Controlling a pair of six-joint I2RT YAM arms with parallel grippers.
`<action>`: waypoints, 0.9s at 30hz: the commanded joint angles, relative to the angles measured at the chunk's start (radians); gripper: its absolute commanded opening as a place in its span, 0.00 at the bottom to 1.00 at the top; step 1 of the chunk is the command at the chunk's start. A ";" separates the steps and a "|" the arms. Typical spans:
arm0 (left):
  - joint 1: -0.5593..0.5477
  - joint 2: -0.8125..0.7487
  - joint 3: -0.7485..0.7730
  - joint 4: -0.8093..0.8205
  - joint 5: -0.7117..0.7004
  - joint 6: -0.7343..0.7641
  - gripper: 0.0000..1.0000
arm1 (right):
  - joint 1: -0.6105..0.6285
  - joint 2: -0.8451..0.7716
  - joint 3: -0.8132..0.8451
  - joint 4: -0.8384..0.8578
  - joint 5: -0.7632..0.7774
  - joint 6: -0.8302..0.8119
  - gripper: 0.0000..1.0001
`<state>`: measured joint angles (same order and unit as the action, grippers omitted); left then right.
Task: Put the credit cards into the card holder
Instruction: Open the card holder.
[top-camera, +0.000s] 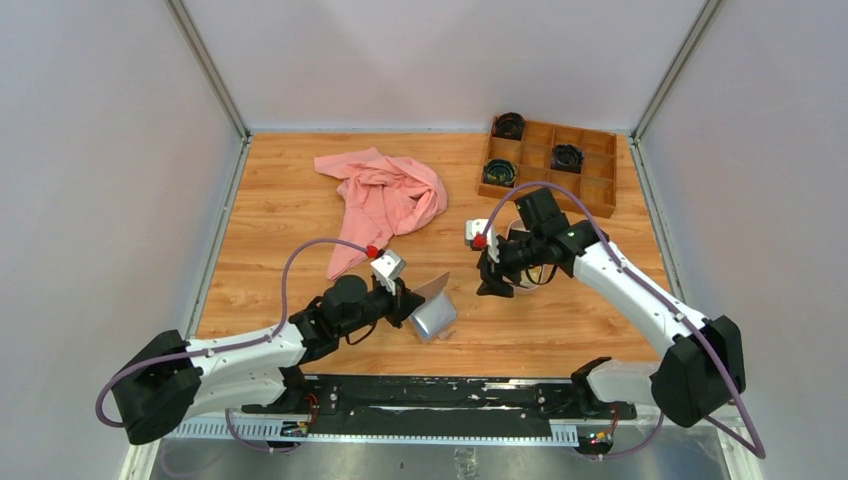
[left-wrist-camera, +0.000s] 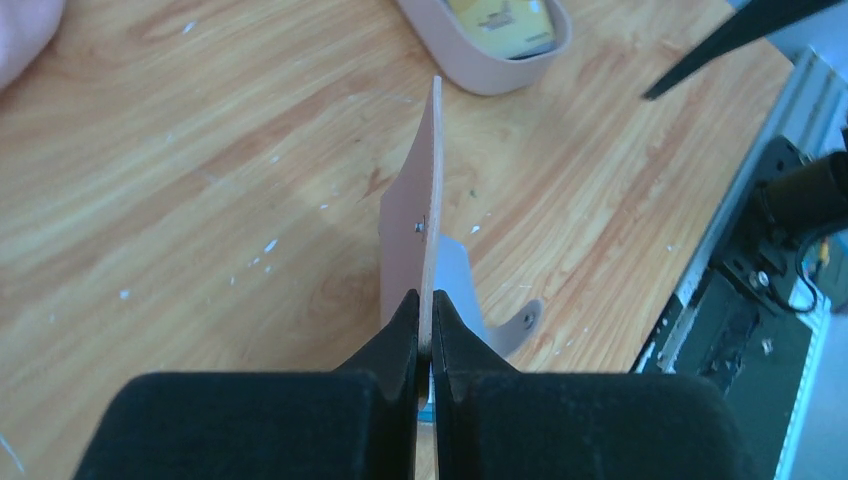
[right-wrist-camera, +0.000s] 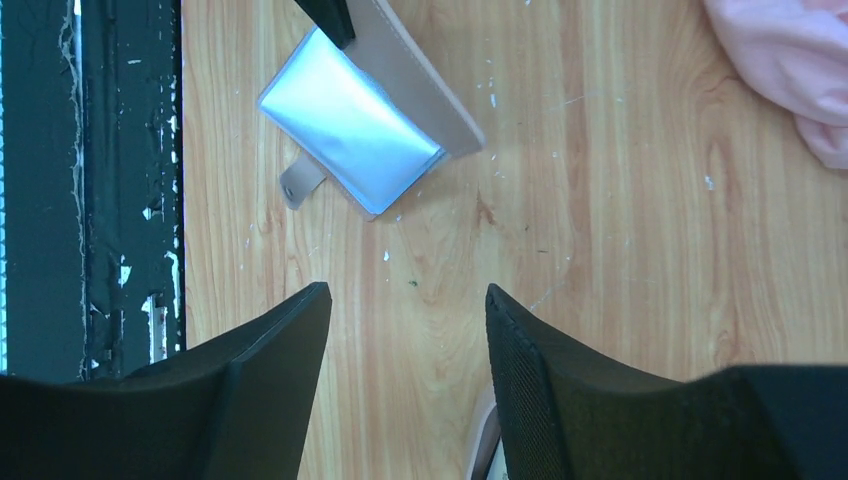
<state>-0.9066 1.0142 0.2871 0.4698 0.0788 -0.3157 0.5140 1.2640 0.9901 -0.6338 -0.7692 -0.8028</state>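
Note:
The card holder (top-camera: 433, 315) lies open near the table's front middle, its light blue pocket (right-wrist-camera: 345, 125) facing up. My left gripper (left-wrist-camera: 425, 335) is shut on its tan flap (left-wrist-camera: 410, 220) and holds that flap upright, snap stud showing; in the top view the gripper (top-camera: 410, 300) sits just left of the holder. A yellow credit card (left-wrist-camera: 500, 20) lies in the oval pinkish tray (left-wrist-camera: 480, 75). Other cards are hidden. My right gripper (right-wrist-camera: 405, 300) is open and empty, over bare wood between the tray and the holder; it also shows in the top view (top-camera: 490, 285).
A crumpled pink cloth (top-camera: 385, 195) lies at the back middle. A wooden compartment box (top-camera: 580, 170) with dark coiled items stands at the back right. The tray's rim (top-camera: 526, 289) lies under my right wrist. The black rail runs along the table's near edge.

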 joint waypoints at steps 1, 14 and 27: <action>-0.034 -0.018 -0.036 0.039 -0.180 -0.175 0.00 | -0.046 -0.052 -0.002 -0.043 -0.079 -0.020 0.63; -0.184 0.084 -0.002 0.041 -0.497 -0.304 0.00 | -0.049 0.029 -0.077 -0.021 -0.340 -0.097 0.47; -0.203 0.120 0.003 0.044 -0.554 -0.346 0.00 | -0.042 0.193 -0.010 0.032 -0.271 0.132 0.39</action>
<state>-1.1019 1.1263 0.2710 0.4774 -0.4160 -0.6365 0.4755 1.4258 0.9306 -0.5911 -1.0473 -0.7235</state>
